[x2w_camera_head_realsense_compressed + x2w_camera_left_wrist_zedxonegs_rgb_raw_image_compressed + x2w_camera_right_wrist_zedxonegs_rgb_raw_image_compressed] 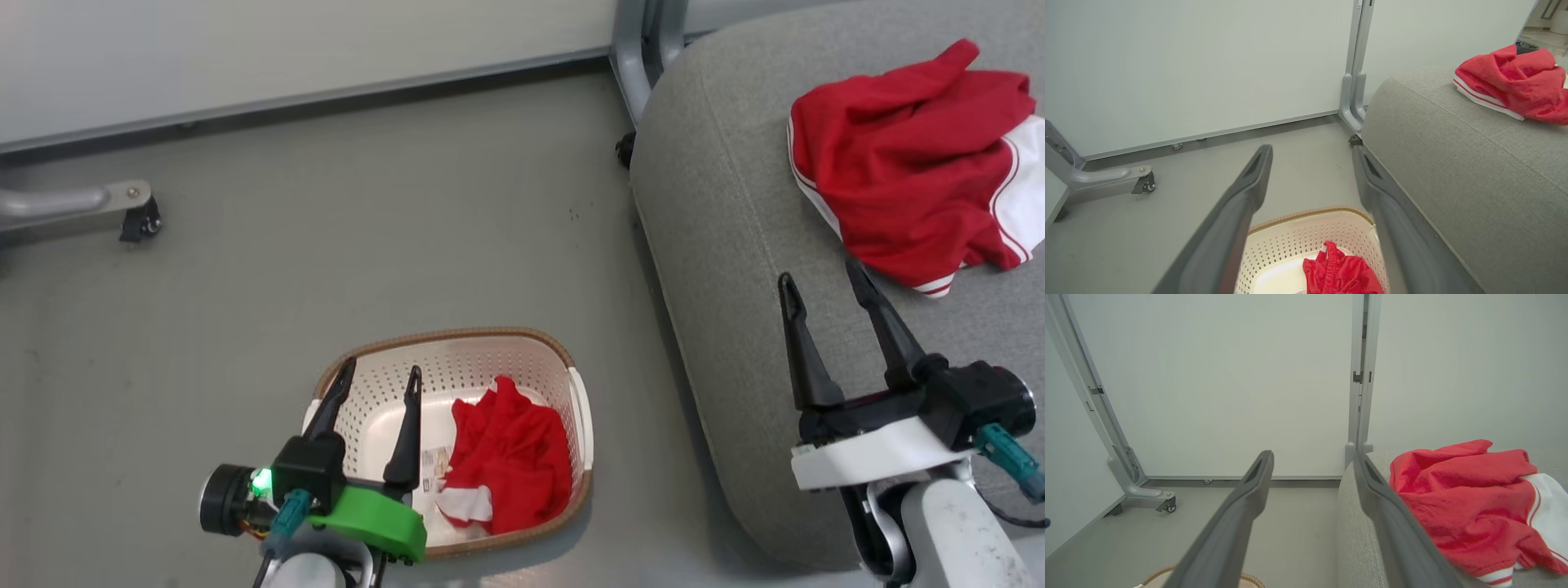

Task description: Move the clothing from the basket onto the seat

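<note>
Over the left end of the small cream perforated plastic basket [457, 333], long axis left-right on the grey floor [326, 204]: left claw [383, 367], fingers apart, empty. In its right end, a crumpled red garment [510, 457]. Above the large light-grey fabric seat [718, 245]: right claw [820, 273], apart, empty, pointing toward a second red-and-white garment [898, 163] bunched by the seat's right edge, white panel rightward.

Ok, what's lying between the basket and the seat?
Nothing but bare floor; the head view shows that strip separating the basket from the seat.

One garment [513, 457] is laid in the basket [490, 359], left; the other garment [902, 163] is laid on the seat [718, 269], right.
</note>
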Controlling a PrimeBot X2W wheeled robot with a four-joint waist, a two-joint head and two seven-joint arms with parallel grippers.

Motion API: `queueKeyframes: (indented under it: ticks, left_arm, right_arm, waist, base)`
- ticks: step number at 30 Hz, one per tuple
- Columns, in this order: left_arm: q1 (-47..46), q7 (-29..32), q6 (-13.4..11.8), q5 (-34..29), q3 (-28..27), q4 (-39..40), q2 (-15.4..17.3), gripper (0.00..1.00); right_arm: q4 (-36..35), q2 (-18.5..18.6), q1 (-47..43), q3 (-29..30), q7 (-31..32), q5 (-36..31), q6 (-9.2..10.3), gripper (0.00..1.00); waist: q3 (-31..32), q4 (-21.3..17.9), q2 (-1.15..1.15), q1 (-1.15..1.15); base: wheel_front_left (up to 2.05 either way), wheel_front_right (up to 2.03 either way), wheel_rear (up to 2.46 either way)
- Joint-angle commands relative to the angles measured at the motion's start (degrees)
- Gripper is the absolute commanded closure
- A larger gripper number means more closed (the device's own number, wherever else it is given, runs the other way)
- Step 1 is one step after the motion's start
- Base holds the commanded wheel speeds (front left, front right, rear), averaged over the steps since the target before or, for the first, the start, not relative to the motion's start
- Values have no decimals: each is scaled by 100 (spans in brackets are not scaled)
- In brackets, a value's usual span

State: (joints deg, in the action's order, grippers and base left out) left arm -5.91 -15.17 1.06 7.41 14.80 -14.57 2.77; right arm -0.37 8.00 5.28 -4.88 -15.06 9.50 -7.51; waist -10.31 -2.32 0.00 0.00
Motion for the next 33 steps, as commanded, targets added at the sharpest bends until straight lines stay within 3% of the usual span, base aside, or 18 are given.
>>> queueKeyframes:
  ticks: [1,12,19,28,33]
  left_arm:
    - [-270,3,66,-51,16,-208,22,0]
    - [-2102,1,537,-505,596,-2401,34,0]
    - [-3345,173,642,-621,1520,-4211,68,0]
    - [-4620,359,643,-571,2905,-5308,118,0]
    - [-4876,748,644,-320,3500,-5647,152,0]
  right_arm:
    - [-59,-7,166,26,-18,-33,4,0]
    - [-436,-78,885,168,-18,-112,4,0]
    - [-765,-125,1301,142,-18,-156,4,0]
    - [-1111,-212,1710,19,-18,-331,4,0]
    - [-1139,-282,1814,-16,-18,-373,4,0]
  waist:
    - [-791,-225,0,0]
    - [-2305,-543,0,0]
    - [-3190,-676,0,0]
    - [-4083,-797,0,0]
    - [-4351,-912,0,0]
  base:
    - [0,0,0]
    - [0,0,0]
    - [0,0,0]
    - [0,0,0]
    - [0,0,0]
